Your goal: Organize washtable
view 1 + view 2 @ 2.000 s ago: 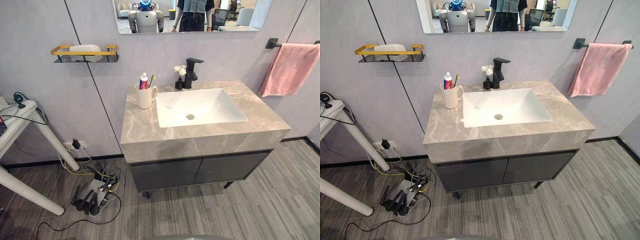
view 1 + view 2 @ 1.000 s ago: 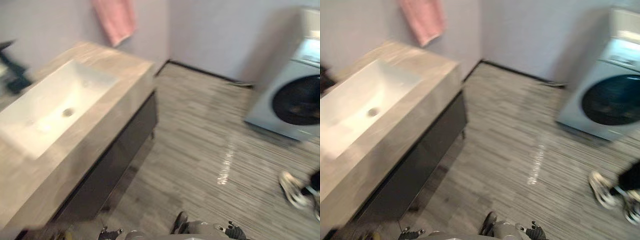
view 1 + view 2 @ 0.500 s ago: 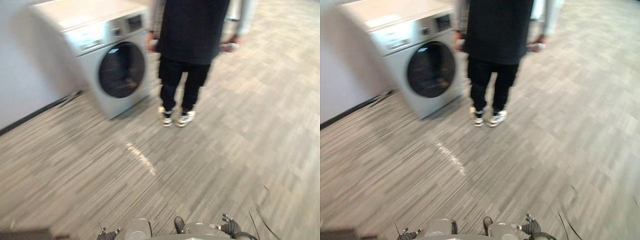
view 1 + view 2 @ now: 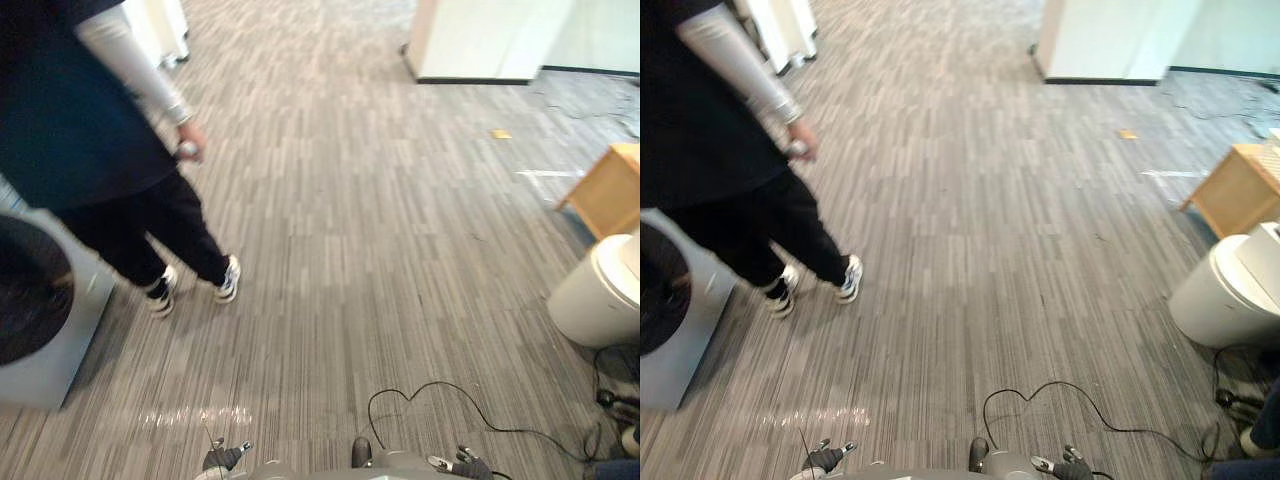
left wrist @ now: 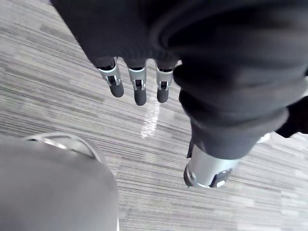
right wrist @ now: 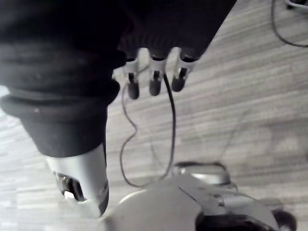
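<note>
Left hand [image 5: 139, 89] fingers straight, holding nothing, right hand [image 6: 155, 82] likewise, both above grey floor [image 4: 380, 250], person [image 4: 90, 150] nearby

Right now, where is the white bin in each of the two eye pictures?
Left eye view: white bin at the right edge, below the middle.
Right eye view: right edge too, a little further in.
Shared landmark: the wooden box just above it.

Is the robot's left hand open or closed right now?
Open: the left hand hangs with straight fingers above the floor, holding nothing.
</note>
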